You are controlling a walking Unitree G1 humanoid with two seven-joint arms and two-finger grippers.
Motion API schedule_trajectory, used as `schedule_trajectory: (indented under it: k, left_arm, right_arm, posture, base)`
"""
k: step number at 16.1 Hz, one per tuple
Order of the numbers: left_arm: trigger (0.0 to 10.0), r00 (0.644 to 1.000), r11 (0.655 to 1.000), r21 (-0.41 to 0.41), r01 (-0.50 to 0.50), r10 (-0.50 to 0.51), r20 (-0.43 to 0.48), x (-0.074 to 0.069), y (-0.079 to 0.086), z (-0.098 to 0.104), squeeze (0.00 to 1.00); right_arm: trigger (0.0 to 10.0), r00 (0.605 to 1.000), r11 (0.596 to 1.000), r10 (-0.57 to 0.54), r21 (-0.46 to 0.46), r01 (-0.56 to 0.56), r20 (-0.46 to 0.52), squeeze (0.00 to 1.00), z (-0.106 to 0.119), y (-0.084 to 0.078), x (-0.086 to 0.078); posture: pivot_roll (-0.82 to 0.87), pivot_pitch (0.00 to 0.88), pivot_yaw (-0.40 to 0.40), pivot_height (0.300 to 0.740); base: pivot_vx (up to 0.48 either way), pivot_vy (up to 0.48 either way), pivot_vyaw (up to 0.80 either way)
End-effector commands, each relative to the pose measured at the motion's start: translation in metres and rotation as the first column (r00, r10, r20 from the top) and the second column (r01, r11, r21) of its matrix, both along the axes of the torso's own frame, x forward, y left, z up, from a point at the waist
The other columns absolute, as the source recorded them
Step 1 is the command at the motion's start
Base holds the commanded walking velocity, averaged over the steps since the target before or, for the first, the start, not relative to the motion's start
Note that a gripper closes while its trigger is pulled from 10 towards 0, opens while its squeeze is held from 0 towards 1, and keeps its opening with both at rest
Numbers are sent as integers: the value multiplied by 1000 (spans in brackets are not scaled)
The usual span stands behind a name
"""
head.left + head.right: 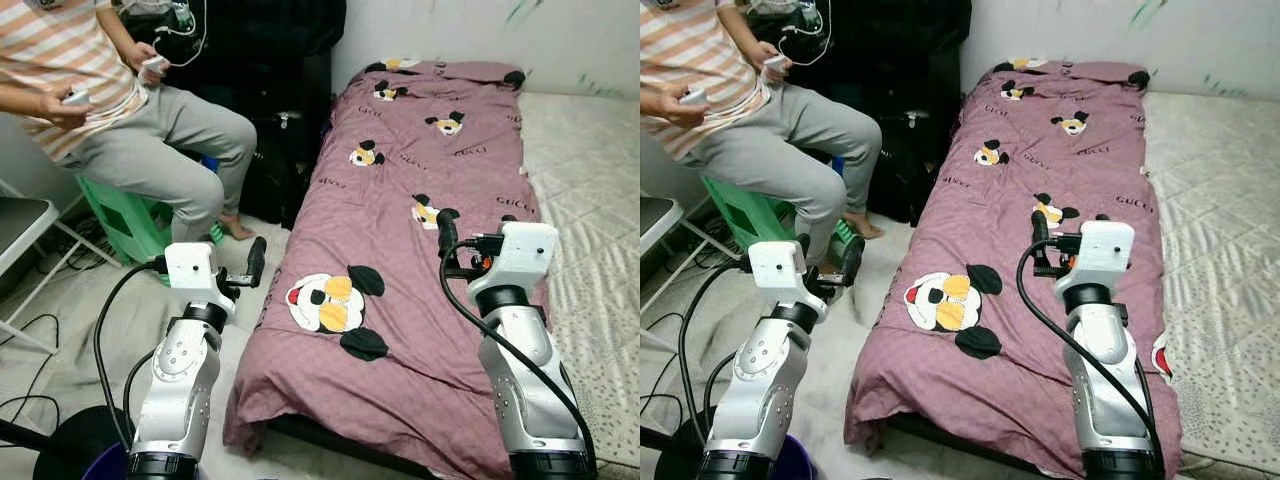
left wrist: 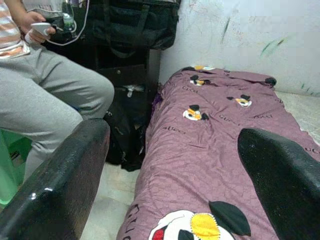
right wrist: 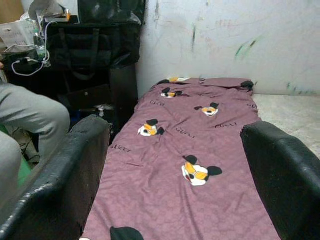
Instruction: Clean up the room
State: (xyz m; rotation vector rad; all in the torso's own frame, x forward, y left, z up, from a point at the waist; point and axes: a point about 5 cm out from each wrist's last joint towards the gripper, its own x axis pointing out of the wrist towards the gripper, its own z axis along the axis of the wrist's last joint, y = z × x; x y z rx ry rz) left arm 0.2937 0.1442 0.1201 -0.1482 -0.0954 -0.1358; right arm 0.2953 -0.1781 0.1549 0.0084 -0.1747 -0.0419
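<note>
- I'm looking down at a low bed (image 1: 560, 170) that runs away from me to a scuffed white wall (image 1: 560, 30), with pale tiled floor (image 1: 865, 300) along its left side.
- A mauve blanket (image 1: 400, 200) printed with cartoon mouse faces is spread along the bed's left half and hangs over the near end; the bare quilted mattress shows to its right.
- A person (image 1: 120, 110) in a striped top and grey trousers sits on a green stool (image 1: 125, 220) left of the bed, holding a small white device in each hand.
- Black bags (image 2: 125, 30) are stacked against the wall beyond the person, near the head of the bed.
- A folding chair's grey seat (image 1: 20, 220) shows at far left, with cables trailing on the floor.
- My left gripper (image 2: 170, 185) hovers beside the bed's near corner, fingers spread, holding nothing.
- My right gripper (image 3: 175, 180) hangs over the blanket, fingers spread wide and empty.
</note>
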Motion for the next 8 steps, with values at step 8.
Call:
schedule_trajectory:
  k: [8]
  left_arm:
    - [10000,999,999,34,-33,33,-20,2,8,-7,0]
  right_arm:
    - [10000,996,999,36,-31,-38,-76,0,-23,5,3]
  posture:
    - [1,0,68,740]
  base:
    - [0,0,0]
